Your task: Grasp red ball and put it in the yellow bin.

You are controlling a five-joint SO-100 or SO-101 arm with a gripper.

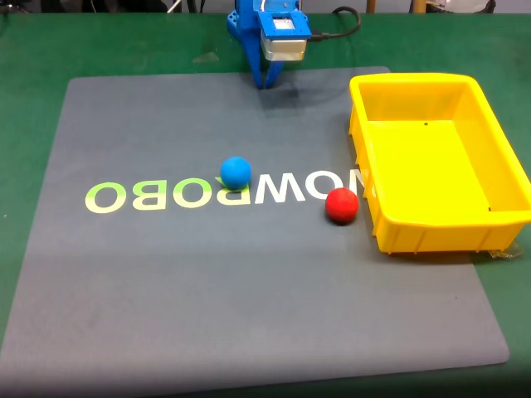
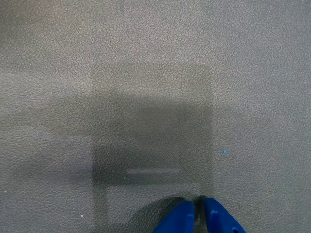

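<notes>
Gripper [image 2: 198, 216] shut, empty, parked at mat's far edge; red ball [image 1: 341, 205] lies nearer and right in fixed view (touching yellow bin [image 1: 377, 211], approx).

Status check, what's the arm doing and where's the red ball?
Gripper shut, empty, over the mat's far edge. Red ball on mat beside yellow bin. Blue ball sits apart, path open.

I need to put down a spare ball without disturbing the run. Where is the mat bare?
The grey mat is bare nearer the camera than the lettering, and left of the small blue ball. It is crowded where the small matte red ball lies close beside the large yellow plastic bin.
</notes>
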